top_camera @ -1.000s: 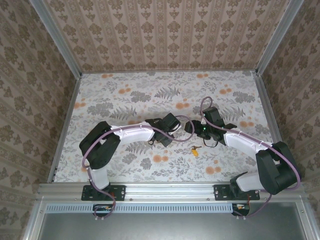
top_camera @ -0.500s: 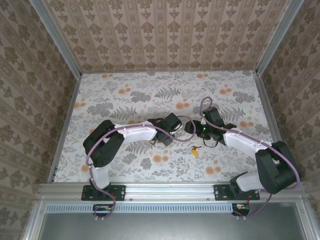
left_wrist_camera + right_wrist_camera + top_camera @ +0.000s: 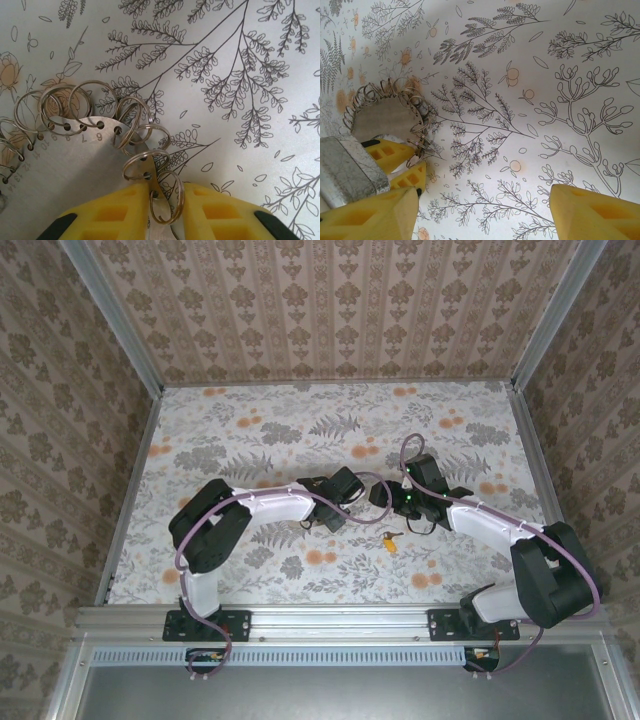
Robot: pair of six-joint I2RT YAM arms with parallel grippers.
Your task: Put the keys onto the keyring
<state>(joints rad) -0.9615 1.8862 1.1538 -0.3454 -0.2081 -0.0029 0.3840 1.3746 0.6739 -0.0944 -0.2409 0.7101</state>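
Left fingers (image 3: 115, 215) closing on keyring; right fingers (image 3: 600, 210) spread; key (image 3: 389, 542) lies apart.

White tabletop (image 3: 250, 430) printed with grey ferns, orange blossoms (walls (image 3: 330, 310) brown damask); dull silver round keyring disc (image 3: 80, 150); tiny key (image 3: 390, 543) seemingly yellow-orange.

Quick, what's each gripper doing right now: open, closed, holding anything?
Left gripper: partly open, closing on the edge of the keyring.
Right gripper: open, holding nothing.
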